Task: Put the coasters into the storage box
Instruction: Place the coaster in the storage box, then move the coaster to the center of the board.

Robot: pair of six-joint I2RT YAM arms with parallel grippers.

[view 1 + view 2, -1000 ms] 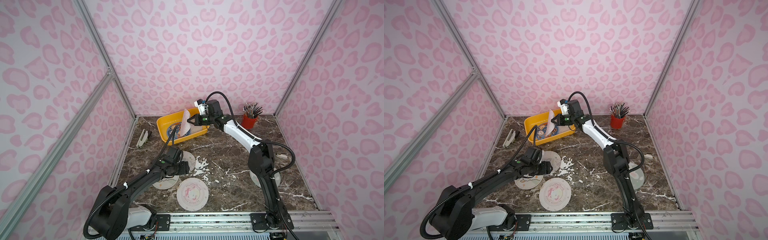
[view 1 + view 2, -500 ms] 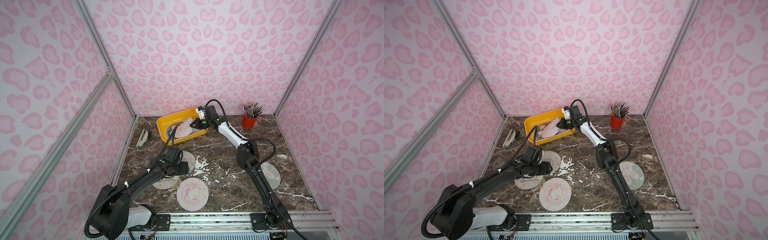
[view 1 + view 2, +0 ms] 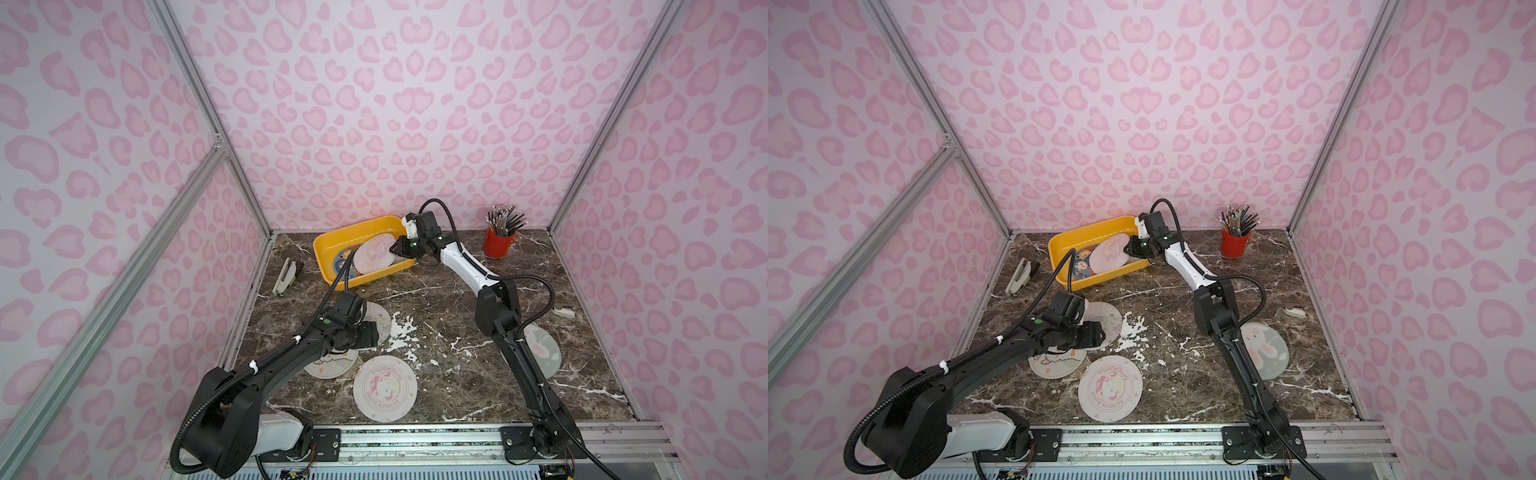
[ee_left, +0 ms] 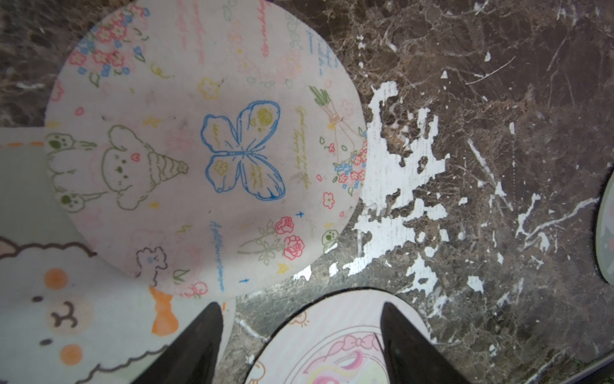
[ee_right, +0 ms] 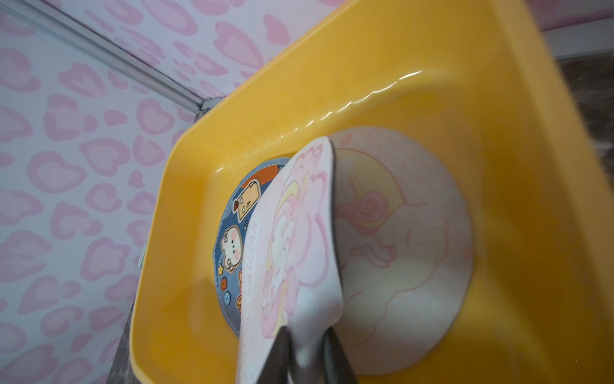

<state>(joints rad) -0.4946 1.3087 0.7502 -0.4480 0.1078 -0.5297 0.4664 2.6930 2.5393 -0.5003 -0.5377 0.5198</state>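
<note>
The yellow storage box [image 3: 357,227] [image 3: 1090,232] [image 5: 332,66] stands at the back left. Inside it lie a blue toast coaster [image 3: 343,261] [image 5: 236,226] and a pale coaster [image 5: 398,249]. A pink unicorn coaster [image 3: 374,255] [image 3: 1108,254] [image 5: 292,249] leans over them, its edge between the parted fingers of my right gripper [image 3: 395,248] [image 5: 307,339]. My left gripper [image 3: 372,334] [image 4: 299,309] hangs open, with nothing between its fingers, low over a floral coaster [image 4: 206,149]. Beside it lie a sheep coaster [image 3: 332,365] [image 4: 66,316] and a round unicorn coaster [image 3: 384,386] [image 4: 332,349].
A bunny coaster [image 3: 540,349] [image 3: 1266,349] lies under the right arm. A red cup of pencils [image 3: 498,243] stands at the back right. A grey stapler [image 3: 284,276] lies by the left wall, and a small pale object [image 3: 563,311] near the right wall.
The right arm has lowered the pink unicorn coaster from upright above the box down onto those inside, and its jaws have parted. The left arm has not moved.
</note>
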